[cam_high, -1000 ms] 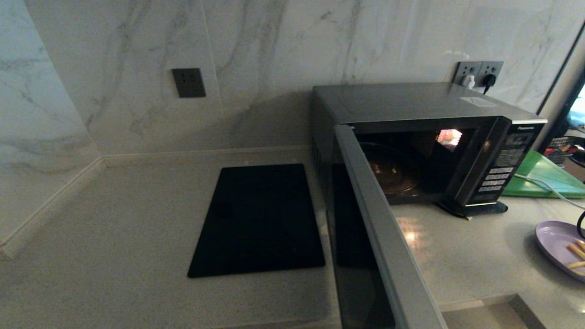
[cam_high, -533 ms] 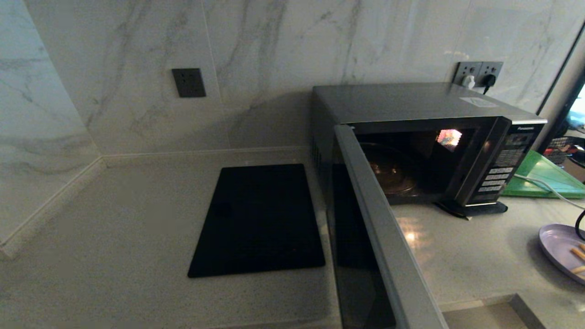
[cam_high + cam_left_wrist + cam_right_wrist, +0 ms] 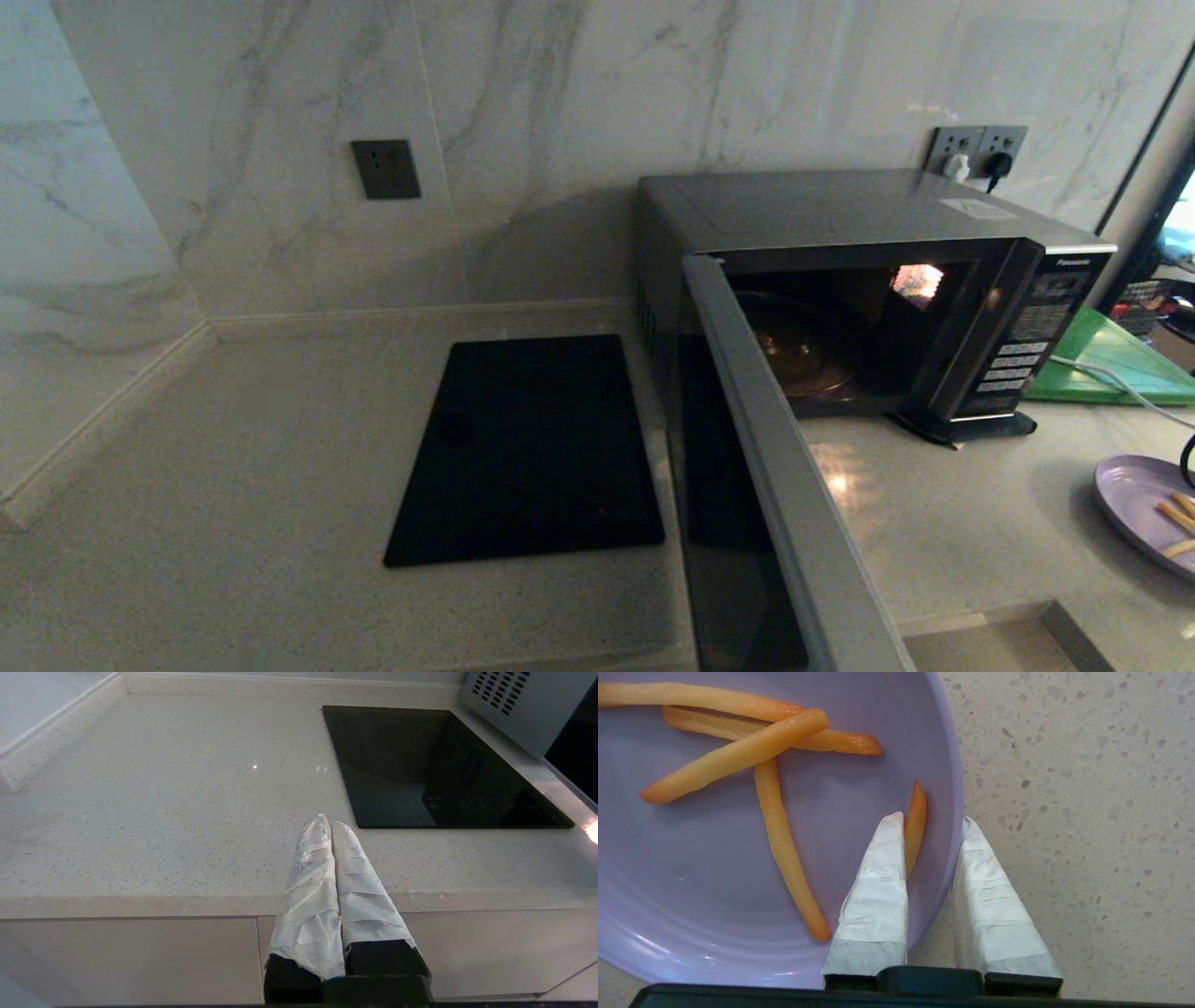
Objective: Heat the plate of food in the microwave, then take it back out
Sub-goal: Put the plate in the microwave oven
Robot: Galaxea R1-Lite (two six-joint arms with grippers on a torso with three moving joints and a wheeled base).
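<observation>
My left gripper (image 3: 331, 823) is parked at the near left, off the front edge of the counter (image 3: 163, 812), its taped fingers pressed together on nothing. Idle, not part of this step.

Next rightward, the black panel (image 3: 527, 448) lies flat on the counter. Just right of it stands the microwave (image 3: 840, 210), with its door (image 3: 775, 467) swung wide toward me, the cavity lit and the glass turntable (image 3: 803, 359) bare. So door-opening looks done and loading is not.

Step in hand, as I judge it: gripping the plate of food (image 3: 1144, 509) for the carry in. It sits flat on the counter at the far right edge of the head view, near side, well apart from the microwave, partly cut off by the frame.

My right gripper (image 3: 931, 821) straddles the plate's rim, one taped finger (image 3: 880, 882) inside over the plate, the other outside over the counter, the rim between them. The gap is narrow; I read it as pinching the rim, though I can't confirm firm contact.

Next move calls for a level lift so nothing slides, then a leftward carry past the door edge into the cavity.

The plate is lavender, shallow, glossy, round. A few thin orange fries (image 3: 738, 753) lie loose and crossed; one short one (image 3: 915, 826) is just beside the inner finger.
</observation>
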